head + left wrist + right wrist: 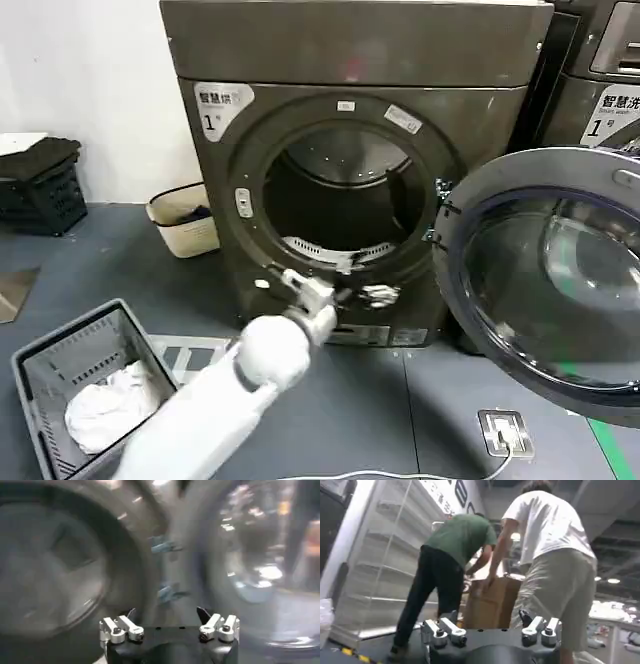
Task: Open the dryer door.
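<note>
Your left gripper (345,290) sits at 6 o'clock on the drum opening, just in front of the lower lip of the dryer (350,180). In the left wrist view the left gripper (167,625) has its fingers spread apart, with nothing between them. The arm reaches in from the lower left of the head view.

The dryer door (545,275) stands at 3 o'clock from the opening, swung wide on its right-hand hinge, with the grey inner face and tinted glass turned toward you. The drum hole is fully exposed.

Judge the opening step as essentially complete: the door is off its latch and well clear of the front panel. The next move calls for drawing the left gripper straight back from the opening without catching the lower lip or the door edge.

The right gripper (490,627) is parked away from the machine, fingers spread and empty, facing the room.

Readable markings: the white corner label (222,108) at 10 o'clock of the opening carries Chinese characters and a "1". A second machine (600,70) at 2 o'clock bears a larger white label, also with a "1".
</note>
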Controlling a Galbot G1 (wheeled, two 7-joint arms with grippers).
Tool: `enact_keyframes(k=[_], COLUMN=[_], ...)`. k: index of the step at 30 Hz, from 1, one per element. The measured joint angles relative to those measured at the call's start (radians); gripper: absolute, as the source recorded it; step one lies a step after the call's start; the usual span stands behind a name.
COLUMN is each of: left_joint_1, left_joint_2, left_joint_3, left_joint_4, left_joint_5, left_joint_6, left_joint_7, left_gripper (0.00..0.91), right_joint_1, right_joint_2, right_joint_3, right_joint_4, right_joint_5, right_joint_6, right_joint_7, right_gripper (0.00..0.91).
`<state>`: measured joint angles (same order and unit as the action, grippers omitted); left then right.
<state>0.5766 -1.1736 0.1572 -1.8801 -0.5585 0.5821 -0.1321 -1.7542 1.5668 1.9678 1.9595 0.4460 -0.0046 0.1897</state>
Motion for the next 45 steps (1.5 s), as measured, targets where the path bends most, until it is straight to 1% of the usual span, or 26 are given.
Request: enact_keyframes(k=[3, 7, 10, 16, 24, 28, 30, 33, 35, 38, 41, 45], left_joint_1=[0.016, 0.017, 0.014, 0.005, -0.028, -0.042, -0.045, -0.052, -0.062, -0.083, -0.104, -0.121], left_joint_2=[0.052, 0.12, 0.168, 0.277, 0.42, 0.488, 0.514, 0.546, 0.563, 0.574, 0.577, 0.577], left_joint_3=[-0.057, -0.118, -0.156, -0.209, -0.209, -0.2, -0.197, -0.189, -0.179, -0.161, -0.149, -0.143], left_joint_4=[-0.012, -0.009, 0.004, 0.035, 0.088, 0.113, 0.125, 0.144, 0.16, 0.191, 0.222, 0.258], left_joint_5=[-0.069, -0.178, -0.263, -0.466, -0.731, -0.858, -0.928, -1.02, -1.082, -1.145, -1.204, -1.224], left_joint_6=[0.058, 0.153, 0.155, 0.155, 0.155, 0.155, 0.155, 0.155, 0.154, 0.154, 0.154, 0.154], left_joint_7=[-0.055, -0.134, -0.194, -0.271, -0.382, -0.451, -0.469, -0.492, -0.514, -0.524, -0.54, -0.545], left_gripper=[0.907, 0.907, 0.907, 0.907, 0.907, 0.907, 0.907, 0.907, 0.907, 0.907, 0.907, 0.907], right_joint_1=[-0.006, -0.009, -0.013, -0.018, -0.028, -0.032, -0.03, -0.027, -0.027, -0.028, -0.032, -0.034], right_joint_2=[0.006, 0.009, 0.01, 0.01, 0.003, -0.001, -0.002, 0.002, 0.004, 0.004, 0.007, 0.01], right_joint_3=[0.002, 0.007, 0.015, 0.022, 0.033, 0.035, 0.034, 0.026, 0.02, 0.01, 0.002, 0.0], right_joint_4=[-0.026, -0.058, -0.082, -0.111, -0.123, -0.134, -0.135, -0.134, -0.136, -0.149, -0.156, -0.162], right_joint_5=[0.001, 0.012, 0.04, 0.072, 0.107, 0.118, 0.121, 0.133, 0.134, 0.134, 0.144, 0.158], right_joint_6=[0.022, 0.031, 0.028, 0.026, 0.023, 0.028, 0.033, 0.052, 0.076, 0.124, 0.131, 0.134], right_joint_7=[0.017, 0.027, 0.026, 0.023, 0.024, 0.02, 0.017, 0.013, 0.015, 0.021, 0.019, 0.019], right_gripper=[0.907, 0.907, 0.907, 0.907, 0.907, 0.907, 0.907, 0.907, 0.907, 0.907, 0.907, 0.907])
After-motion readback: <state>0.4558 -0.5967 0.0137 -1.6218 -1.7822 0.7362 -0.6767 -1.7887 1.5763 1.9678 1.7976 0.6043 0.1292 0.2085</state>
